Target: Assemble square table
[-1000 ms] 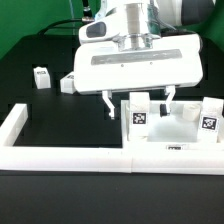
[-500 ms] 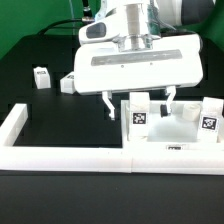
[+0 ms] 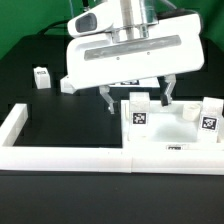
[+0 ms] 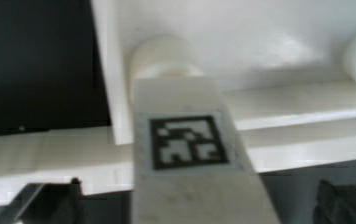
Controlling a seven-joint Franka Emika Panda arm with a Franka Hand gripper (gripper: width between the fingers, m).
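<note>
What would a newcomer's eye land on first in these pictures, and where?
The large white gripper dominates the upper middle of the exterior view, tilted, with its fingers spread. Right under it stands a tagged leg, which fills the wrist view between the open fingertips. Two small blocks sit apart on the black table toward the exterior view's left.

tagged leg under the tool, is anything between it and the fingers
Nothing visible stands in the way. The tool hangs open over the tagged leg, with one of its fingers on each side. The wrist view shows only bare gaps between the leg and both fingers.
</note>
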